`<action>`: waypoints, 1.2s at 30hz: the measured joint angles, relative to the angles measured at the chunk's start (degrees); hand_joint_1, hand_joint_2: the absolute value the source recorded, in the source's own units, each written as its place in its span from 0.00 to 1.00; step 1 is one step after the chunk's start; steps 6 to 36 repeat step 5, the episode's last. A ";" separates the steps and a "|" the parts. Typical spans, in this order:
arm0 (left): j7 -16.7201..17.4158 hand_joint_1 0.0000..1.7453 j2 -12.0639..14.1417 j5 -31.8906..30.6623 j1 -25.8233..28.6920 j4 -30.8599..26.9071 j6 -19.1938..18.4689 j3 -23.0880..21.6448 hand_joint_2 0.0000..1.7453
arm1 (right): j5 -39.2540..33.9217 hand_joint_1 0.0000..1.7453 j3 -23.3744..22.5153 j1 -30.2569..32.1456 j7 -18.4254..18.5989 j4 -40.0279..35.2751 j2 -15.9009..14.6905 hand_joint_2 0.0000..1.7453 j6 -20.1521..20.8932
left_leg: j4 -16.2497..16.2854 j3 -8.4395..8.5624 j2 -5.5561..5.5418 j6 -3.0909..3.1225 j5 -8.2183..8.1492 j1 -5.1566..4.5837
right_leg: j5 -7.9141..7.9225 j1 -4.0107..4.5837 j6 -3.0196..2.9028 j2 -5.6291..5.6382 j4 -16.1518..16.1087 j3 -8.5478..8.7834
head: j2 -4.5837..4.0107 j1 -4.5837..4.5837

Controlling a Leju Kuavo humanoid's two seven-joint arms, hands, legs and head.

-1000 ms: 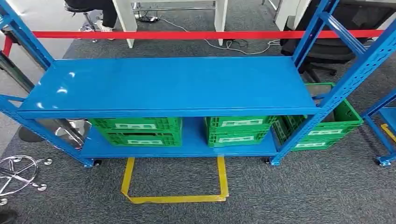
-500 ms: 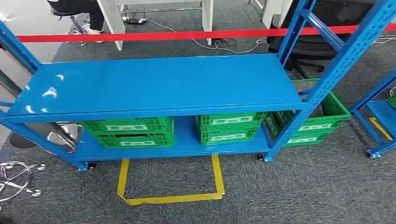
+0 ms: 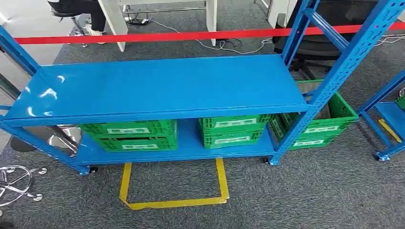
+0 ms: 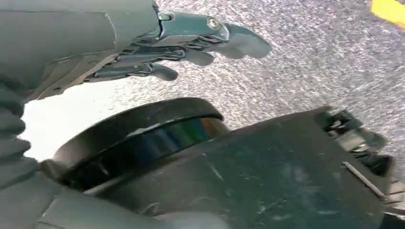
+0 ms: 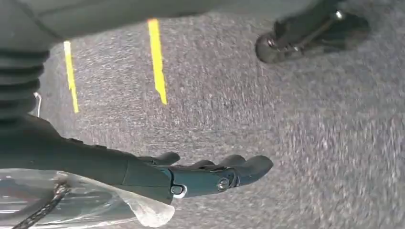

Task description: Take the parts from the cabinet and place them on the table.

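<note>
A blue metal rack (image 3: 157, 83) stands ahead with a bare top shelf. Two stacks of green crates (image 3: 128, 135) (image 3: 233, 130) sit on its lower shelf; I cannot see into them. My left hand (image 4: 191, 43) hangs over the grey carpet, fingers stretched out, nothing in it. My right hand (image 5: 191, 174) also hangs over the carpet. A clear plastic bag (image 5: 81, 202) with a dark cord in it lies against its back side and stays with the hand.
A yellow tape square (image 3: 174, 202) marks the carpet before the rack. More green crates (image 3: 329, 125) stand at the rack's right end. A second blue rack (image 3: 389, 114) is at far right, a chrome chair base (image 3: 14, 183) at near left, a red barrier tape (image 3: 191, 35) behind.
The whole head picture has shifted a little to the left since a second ago, so the camera has moved. Rack and crates stay where they were.
</note>
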 joint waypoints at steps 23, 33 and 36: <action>0.28 0.00 0.00 -0.92 0.13 0.00 0.15 -0.04 0.00 | 1.82 0.00 1.57 0.01 1.93 0.09 0.00 0.00 1.69 | 0.10 -0.08 0.00 -0.04 -0.04 -0.09 | 0.01 -0.10 0.01 0.00 -0.01 0.00 | 0.00 0.02; 0.28 0.00 0.00 -0.92 0.13 0.00 0.15 -0.04 0.00 | 1.82 0.00 1.57 0.01 1.93 0.09 0.00 0.00 1.69 | 0.10 -0.08 0.00 -0.04 -0.04 -0.09 | 0.01 -0.10 0.01 0.00 -0.01 0.00 | 0.00 0.02; 0.28 0.00 0.00 -0.92 0.13 0.00 0.15 -0.04 0.00 | 1.82 0.00 1.57 0.01 1.93 0.09 0.00 0.00 1.69 | 0.10 -0.08 0.00 -0.04 -0.04 -0.09 | 0.01 -0.10 0.01 0.00 -0.01 0.00 | 0.00 0.02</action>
